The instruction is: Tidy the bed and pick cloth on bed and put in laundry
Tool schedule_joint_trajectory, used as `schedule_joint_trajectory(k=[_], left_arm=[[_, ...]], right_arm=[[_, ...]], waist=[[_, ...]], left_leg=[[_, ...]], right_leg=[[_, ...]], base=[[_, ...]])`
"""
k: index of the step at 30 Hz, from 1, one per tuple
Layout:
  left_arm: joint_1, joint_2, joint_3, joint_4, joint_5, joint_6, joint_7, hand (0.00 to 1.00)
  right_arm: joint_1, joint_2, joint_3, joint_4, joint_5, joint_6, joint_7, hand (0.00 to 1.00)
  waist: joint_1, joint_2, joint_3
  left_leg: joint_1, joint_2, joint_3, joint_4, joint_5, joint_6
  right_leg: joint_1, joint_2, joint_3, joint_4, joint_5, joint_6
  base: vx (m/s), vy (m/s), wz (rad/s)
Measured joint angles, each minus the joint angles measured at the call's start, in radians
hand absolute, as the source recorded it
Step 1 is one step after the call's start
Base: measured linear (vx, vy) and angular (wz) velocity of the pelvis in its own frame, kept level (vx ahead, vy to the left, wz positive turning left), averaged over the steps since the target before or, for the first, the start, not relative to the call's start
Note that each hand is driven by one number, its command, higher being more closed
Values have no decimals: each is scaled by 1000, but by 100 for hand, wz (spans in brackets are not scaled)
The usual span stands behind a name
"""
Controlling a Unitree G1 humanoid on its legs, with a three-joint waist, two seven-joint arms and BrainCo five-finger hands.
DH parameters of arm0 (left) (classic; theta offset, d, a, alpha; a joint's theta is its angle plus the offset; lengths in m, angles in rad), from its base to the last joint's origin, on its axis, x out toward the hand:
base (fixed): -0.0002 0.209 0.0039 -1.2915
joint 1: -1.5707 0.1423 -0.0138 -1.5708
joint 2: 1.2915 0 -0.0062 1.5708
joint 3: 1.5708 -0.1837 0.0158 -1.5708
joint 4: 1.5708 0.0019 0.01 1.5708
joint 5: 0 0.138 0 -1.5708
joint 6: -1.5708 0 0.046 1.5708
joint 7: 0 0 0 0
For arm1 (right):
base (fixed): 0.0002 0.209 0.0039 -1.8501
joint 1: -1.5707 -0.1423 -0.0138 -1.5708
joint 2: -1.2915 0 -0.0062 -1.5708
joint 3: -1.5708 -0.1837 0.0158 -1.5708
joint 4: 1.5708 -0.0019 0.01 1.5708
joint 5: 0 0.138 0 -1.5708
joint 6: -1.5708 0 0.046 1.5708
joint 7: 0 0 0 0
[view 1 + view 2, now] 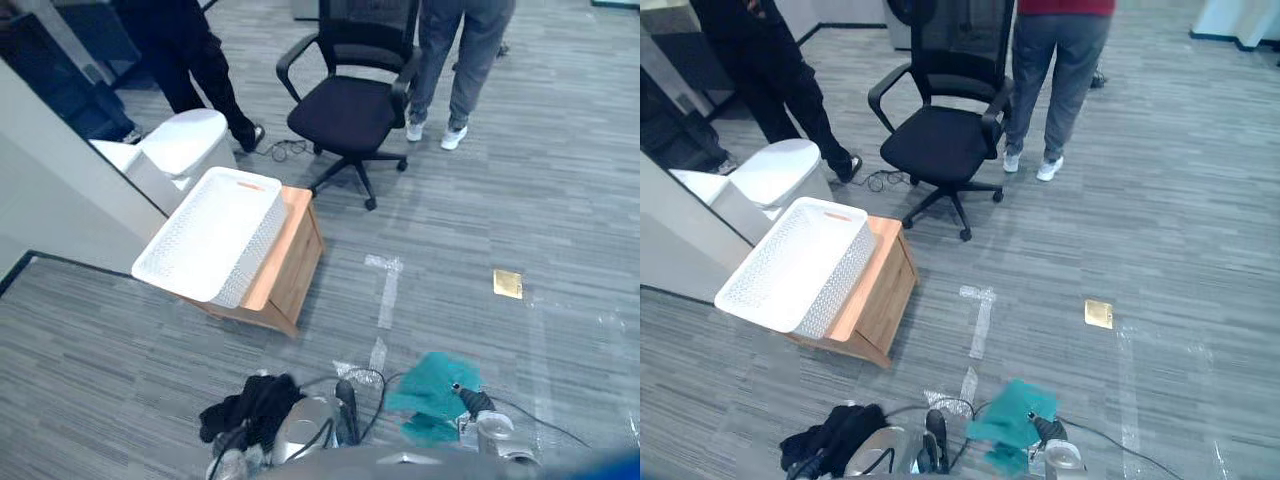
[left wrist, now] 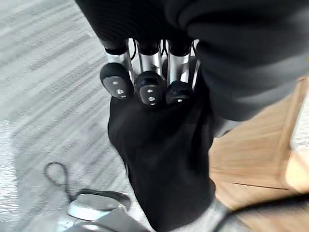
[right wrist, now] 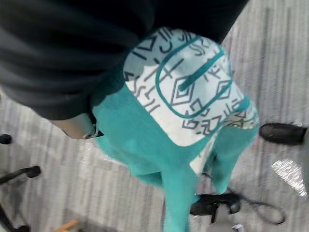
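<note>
A black cloth (image 2: 164, 159) hangs from my left hand (image 2: 149, 72), whose dark-tipped fingers curl over its top edge. In the left eye view this black cloth (image 1: 250, 410) sits low at the bottom, left of centre. A teal cloth (image 3: 140, 145) with a white patterned patch dangles above the floor from my right hand (image 3: 63, 58), with its fingers buried in the fabric. The same teal cloth (image 1: 435, 395) shows at the bottom right of centre. The white laundry basket (image 1: 215, 235) rests tilted on a low wooden cabinet (image 1: 290, 275), ahead and to my left.
A black office chair (image 1: 350, 100) stands beyond the cabinet. Two people stand further back, one by the chair (image 1: 460, 60) and one at the left (image 1: 195, 60). A white toilet (image 1: 185, 140) sits behind the basket. Tape strips (image 1: 385, 290) and a yellow tag (image 1: 508, 284) mark the grey floor.
</note>
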Motion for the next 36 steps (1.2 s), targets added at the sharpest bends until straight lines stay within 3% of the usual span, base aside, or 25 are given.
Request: schedule_joint_trajectory(k=[2, 3, 4, 5, 6, 7, 8, 11, 13, 14, 16, 17, 18, 19, 21, 22, 25, 27, 28, 30, 32, 33, 35, 36], left_arm=[[11, -2, -28, 0, 1, 4, -1, 100], [19, 1, -34, 0, 2, 7, -1, 100], [18, 25, -59, 0, 2, 10, -1, 100], [17, 41, -68, 1, 3, 13, -1, 100], [8, 64, -92, 2, 5, 17, 0, 100], [0, 70, -99, 2, 7, 17, 0, 100], [-13, 76, -103, 2, 9, 16, 0, 100], [-32, 71, -103, 1, 9, 16, 0, 100], [-55, 56, -103, -2, 9, 13, 0, 100], [-63, 50, -102, -3, 9, 11, 0, 100], [-79, 41, -98, -3, 10, 7, 0, 100], [-83, 35, -89, -3, 10, 3, 0, 100], [-85, 31, -75, -5, 10, 0, -1, 100], [-92, 19, -33, -3, 11, -4, -1, 100], [-97, -29, -16, -5, 13, -11, -5, 100], [-98, -47, 2, -4, 13, -15, -11, 100], [-95, -53, 61, -14, 12, -16, -17, 100], [-90, -53, 89, -57, 9, -21, -17, 100], [-84, -53, 89, -80, 7, -23, -16, 100], [-71, -48, 67, -99, 0, -29, -14, 100], [-72, -35, 33, -100, -2, -37, -14, 100], [-71, -26, 8, -97, -3, -38, -13, 100], [-72, -21, -23, -91, -9, -40, -9, 100], [-73, -15, -30, -84, -10, -43, -6, 100]], right_arm=[[30, -5, -4, 0, -9, 0, 1, 100], [50, 0, -28, -13, 2, -1, 7, 100], [47, 8, -36, -29, 2, 0, 7, 100], [47, 13, -34, -38, 1, -1, 7, 100], [50, 14, -29, -43, -6, -1, 8, 100], [51, 12, -31, -44, -8, -1, 8, 100], [51, 8, -33, -44, -7, -2, 8, 100], [44, -1, -35, -44, -6, -2, 6, 100], [40, -13, -34, -44, 0, -3, 6, 100], [36, -16, -33, -44, 2, -3, 6, 100], [30, -21, -28, -43, 11, -2, 5, 100], [30, -22, -25, -43, 11, -2, 5, 100], [32, -20, -22, -43, 11, -2, 5, 100], [45, -21, -21, -43, 11, -1, 6, 100], [47, -52, -24, -44, 11, -1, 5, 100], [42, -56, -24, -50, 10, -1, 5, 100], [51, -51, -7, -53, 10, -1, 6, 100], [58, -51, 43, -63, 10, -1, 6, 100], [62, -53, 54, -74, 9, -1, 4, 100], [69, -51, 60, -73, 9, -1, -3, 100], [70, -51, 60, -67, 8, 0, -7, 100], [64, -53, 60, -56, 5, 0, -6, 100], [61, -55, 59, -50, -2, 0, -6, 100], [62, -55, 49, -47, -3, 0, -6, 100]], waist=[[0, 13, -14], [-4, 13, -19], [-13, -8, -15], [-25, -26, -11], [-47, -53, -8], [-46, -59, -5], [-48, -57, -5], [-73, -47, -5], [-95, -21, -2], [-95, -17, -1], [-95, -9, 5], [-95, -14, 8], [-94, -21, 14], [-97, -17, 24], [-101, 31, 36], [-100, 43, 41], [-95, 36, 45], [-86, 13, 60], [-79, 11, 61], [-56, 7, 60], [-51, 7, 60], [-47, 7, 60], [-45, 8, 58], [-47, 11, 56]], left_leg=[[44, -9, -7, -71, 2, -9], [89, -15, -13, -115, -3, -18], [126, -43, -30, -125, -11, -9], [148, -59, -48, -127, -20, -4], [187, -80, -90, -125, -38, 4], [204, -81, -100, -123, -45, 3], [229, -74, -122, -120, -55, -6], [269, -41, -195, -97, -85, -3], [276, 16, -280, -74, -117, -23], [280, 30, -295, -72, -124, -32], [291, 65, -343, -72, -148, -62], [301, 79, -369, -66, -175, -82], [311, 87, -391, -62, -202, -99], [337, 118, -429, -54, -252, -128], [344, 169, -435, -44, -245, -146], [345, 187, -414, -35, -209, -154], [324, 216, -413, 74, -146, -160], [169, 237, -402, 435, -121, -171], [87, 262, -357, 614, -126, -188], [4, 302, -225, 726, -152, -198], [-25, 292, -105, 641, -177, -188], [-26, 264, -37, 507, -183, -187], [-24, 224, 83, 293, -99, -134], [-30, 197, 164, 201, -43, -76]], right_leg=[[-67, 1, 10, 153, -1, 1], [-155, -3, 43, 369, -5, 19], [-240, -24, 82, 584, 37, 73], [-274, -33, 99, 673, 83, 95], [-343, -59, 102, 854, 71, 89], [-371, -65, 89, 899, 24, 78], [-409, -80, 44, 913, -60, 39], [-451, -55, -7, 720, -148, 6], [-458, 20, 2, 423, -141, 3], [-468, 35, 6, 352, -122, -5], [-491, 68, 43, 150, -16, -29], [-511, 70, 66, 56, 57, -21], [-517, 64, 92, 6, 93, -17], [-523, 74, 74, 71, 196, -19], [-546, 106, 22, 175, 102, -65], [-553, 112, -4, 232, 46, -91], [-494, 121, -61, 265, -31, -124], [-408, 123, -106, 246, -75, -144], [-362, 130, -125, 227, -88, -151], [-276, 131, -161, 167, -97, -151], [-203, 119, -202, 107, -92, -150], [-167, 107, -238, 78, -90, -148], [-132, 94, -310, 58, -99, -131], [-108, 93, -350, 61, -111, -111]], base=[[90, 80, -5], [-1, 166, 9], [-35, 173, 25], [-56, 172, 78], [-64, 107, 78], [-128, 95, 84], [-140, 46, 46], [-206, 40, 84], [-257, -36, 106], [-252, -110, 86], [-197, -161, 67], [-158, -216, 62], [13, -404, 92], [158, -389, 86], [369, -352, 69], [421, -369, 53], [363, -337, 60], [289, -248, 62], [252, -192, 37], [264, -146, 37], [241, -52, 52], [63, 63, 64], [5, 136, 81], [203, 197, 124]])
